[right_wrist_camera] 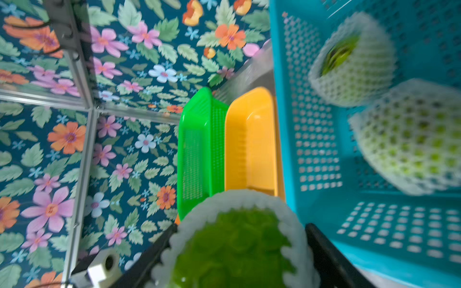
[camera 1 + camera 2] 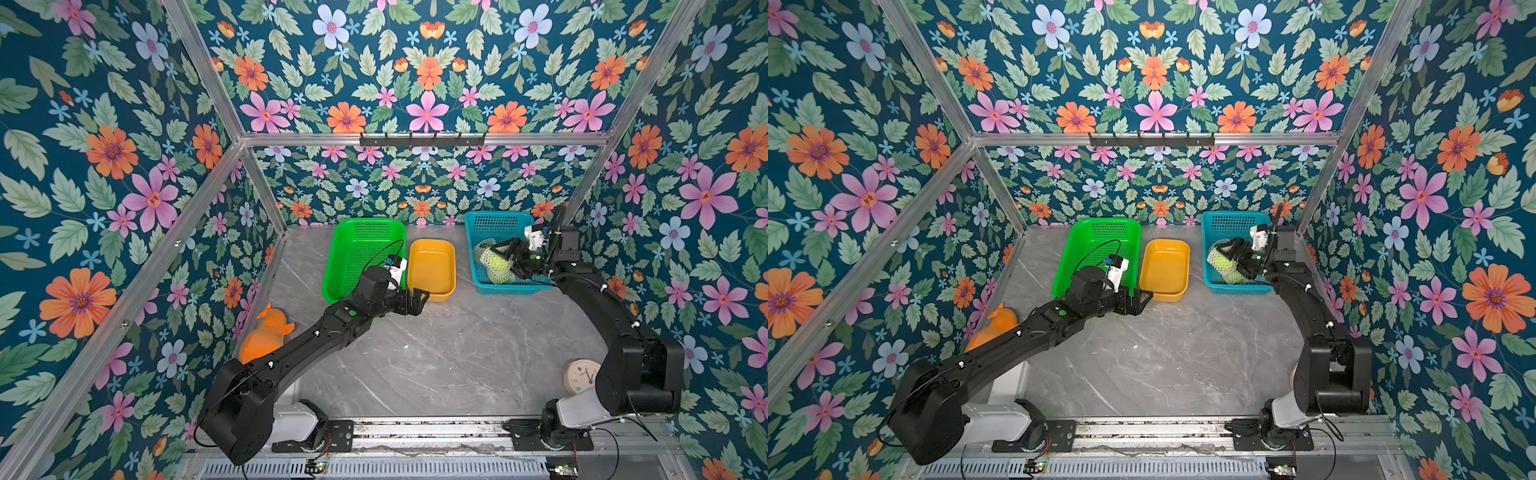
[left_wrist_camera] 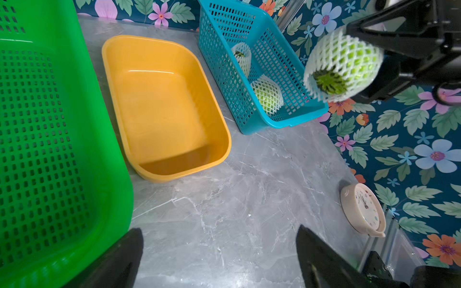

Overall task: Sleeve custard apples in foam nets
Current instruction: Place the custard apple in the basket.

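Jaws of our right gripper (image 2: 505,261) stand fairly wide but are closed on a custard apple (image 3: 349,57) wrapped in its foam net (image 1: 239,200). We hold it up over the blue basket (image 3: 219,82) at the far right. Two more netted fruits (image 3: 268,96) lie inside that basket. Our left gripper (image 2: 419,302) is spread fully and holds nothing. It sits at the near edge of the yellow tub (image 3: 162,112), with the green basket (image 2: 353,249) to its left. We judge that the risk lies in the drop. We press on soft foam rather than skin, so the fruit may slide out of an open end of the sleeve. If we let go from this height, it may also land hard on the two below and bruise.
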You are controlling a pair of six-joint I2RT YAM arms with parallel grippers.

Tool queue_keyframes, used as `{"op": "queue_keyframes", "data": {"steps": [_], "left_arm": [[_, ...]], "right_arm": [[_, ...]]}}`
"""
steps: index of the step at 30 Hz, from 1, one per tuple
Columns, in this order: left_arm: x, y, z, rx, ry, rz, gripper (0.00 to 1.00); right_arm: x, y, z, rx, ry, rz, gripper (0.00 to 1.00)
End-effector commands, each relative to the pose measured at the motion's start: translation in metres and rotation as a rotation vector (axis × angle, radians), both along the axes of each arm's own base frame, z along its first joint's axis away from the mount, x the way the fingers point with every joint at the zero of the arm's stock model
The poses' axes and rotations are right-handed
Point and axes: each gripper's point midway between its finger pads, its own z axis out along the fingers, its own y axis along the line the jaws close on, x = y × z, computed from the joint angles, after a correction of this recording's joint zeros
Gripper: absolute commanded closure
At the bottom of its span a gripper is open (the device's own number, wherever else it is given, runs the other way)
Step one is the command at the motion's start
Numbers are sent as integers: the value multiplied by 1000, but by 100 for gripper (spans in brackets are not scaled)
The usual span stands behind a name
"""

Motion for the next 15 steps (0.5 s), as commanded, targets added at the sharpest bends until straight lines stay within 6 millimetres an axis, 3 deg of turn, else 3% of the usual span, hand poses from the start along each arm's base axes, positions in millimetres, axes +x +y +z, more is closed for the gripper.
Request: {"op": "queue_keyframes", "data": {"steps": [1,8,15], "left_arm": [[4,-3,2,-24,-4,1,0],[7,3,-4,-9,6,17,0],[9,9,-10,6,21,34,0]], "right_arm": [[13,-22,-12,-28,50,-7,24],[66,-71,-54,-103,168,-93,23],[111,-90,-85,-123,252,-95,23]]}}
